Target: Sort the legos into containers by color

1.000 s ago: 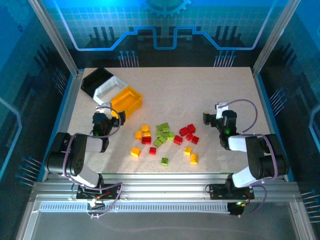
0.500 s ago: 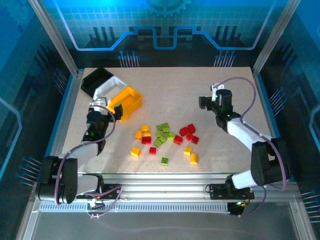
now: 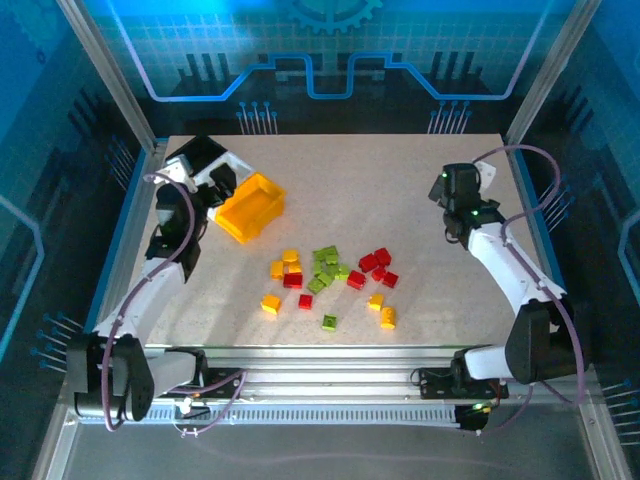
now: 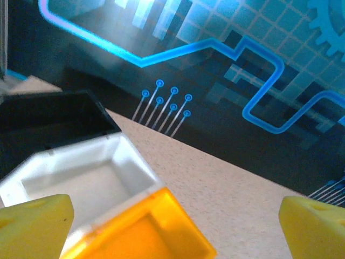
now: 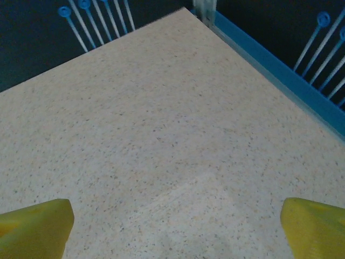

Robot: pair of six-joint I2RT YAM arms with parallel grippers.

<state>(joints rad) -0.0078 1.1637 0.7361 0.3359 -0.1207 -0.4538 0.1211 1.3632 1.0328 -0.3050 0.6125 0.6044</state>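
— Where do your legos point(image 3: 330, 272) sit?
— Scattered mid-counter point(image 3: 420, 160), well apart from the black bin point(image 3: 188, 155), white bin point(image 3: 225, 168) and yellow bin point(image 3: 252, 205) at far left.
— And your hands?
— Left hand point(image 3: 212, 185) is spread wide and empty beside those bins; right hand point(image 3: 458, 187) is likewise wide and empty, near the counter's far right.
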